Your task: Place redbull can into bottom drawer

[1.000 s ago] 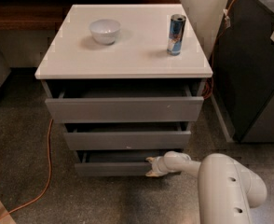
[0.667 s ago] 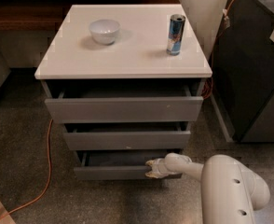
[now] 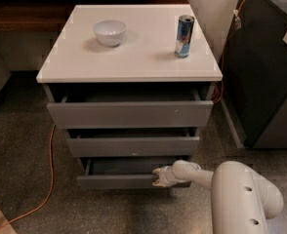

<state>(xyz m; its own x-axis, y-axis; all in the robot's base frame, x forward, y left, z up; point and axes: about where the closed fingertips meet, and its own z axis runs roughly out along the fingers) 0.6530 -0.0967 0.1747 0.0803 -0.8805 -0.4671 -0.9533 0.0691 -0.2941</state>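
redbull can (image 3: 184, 36) right of bowl (image 3: 110, 32) on cabinet (image 3: 133, 65); gripper (image 3: 158, 177) at bottom drawer (image 3: 114, 182)

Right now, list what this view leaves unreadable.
Camera view, inside of the bottom drawer: dark, mostly under the middle drawer.
The claw, at the bottom drawer's front edge: whether it touches is unclear.
The redbull can, on the cabinet top: print too small.
The arm: cut off by the lower edge.

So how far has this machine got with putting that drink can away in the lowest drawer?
Done: the shallow grey bottom drawer stands partly open, its tray showing. In hand: the end effector is at that drawer's front edge, right of centre. Left: the slim blue-and-silver redbull can stands upright on the white cabinet top; it has yet to be picked up and set in the drawer.
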